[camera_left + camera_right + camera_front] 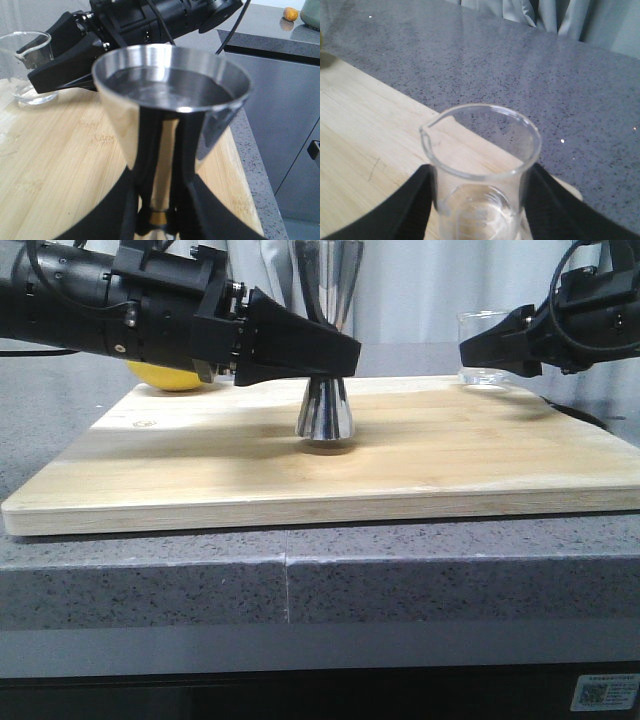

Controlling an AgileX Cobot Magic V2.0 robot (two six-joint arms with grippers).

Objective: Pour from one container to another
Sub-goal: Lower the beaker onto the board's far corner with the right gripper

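Steel glints at the middle of the bamboo cutting board (180,475), where the double jigger (324,415) stands upright on its lower cone. From the front, the left gripper (345,355) reaches in from the left with its black fingers clenched on the narrow waist, hiding the waist entirely. Only the left wrist view shows the gold band (159,218) there, pinched between the two fingers, and clear liquid lying in the jigger's upper cup (170,90).

At the board's far right corner is the small glass beaker (484,348), held upright just above the wood. The right gripper (468,350) has a finger on each side of it; in the right wrist view the fingers (405,205) lie against the glass walls, grasping the beaker (482,175), its pour lip turned toward the board's middle. Whether any liquid remains inside is hard to tell through the glass. Beaker and jigger are well apart.

Behind the left arm, a yellow rounded object (170,377) rests at the board's far left edge, mostly hidden. The board lies on a grey speckled countertop (400,580), with curtains behind.
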